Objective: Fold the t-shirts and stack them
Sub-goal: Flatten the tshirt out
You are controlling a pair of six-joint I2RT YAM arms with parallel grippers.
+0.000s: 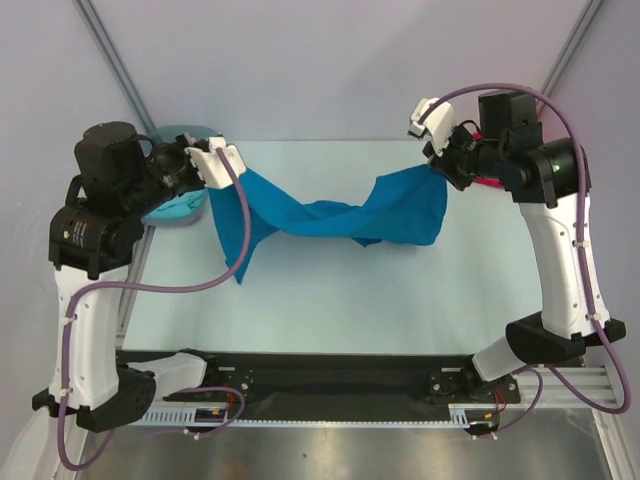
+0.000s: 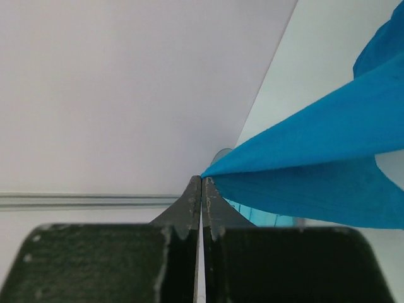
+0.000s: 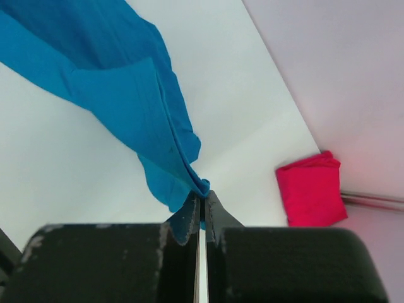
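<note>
2 robot arms are holding a deep blue t-shirt [image 1: 330, 218] stretched between them above the pale table [image 1: 330, 300], toward its far side. The left gripper [image 1: 208, 178] is pinching 1 end of the shirt, and in the left wrist view its 2 dark fingers [image 2: 189, 208] are pressed flat together with a gathered point of blue cloth [image 2: 315, 170] caught at their tips [image 2: 201, 183]. The right gripper [image 1: 438, 168] is clamping the opposite end, and the right wrist view shows its jaws closed on a bunched fold of the same fabric [image 3: 126, 95] right at the fingertips [image 3: 202, 199]. Between the 2 grips the shirt is twisting once near its middle and sagging, with a loose flap hanging down below the left gripper. A bright red t-shirt [image 3: 311, 189] is lying folded at the table's far right corner, well apart from the blue one. A turquoise bundle [image 1: 172, 208] is sitting at the table's left edge, mostly hidden behind the left arm, so its shape cannot be told.
</note>
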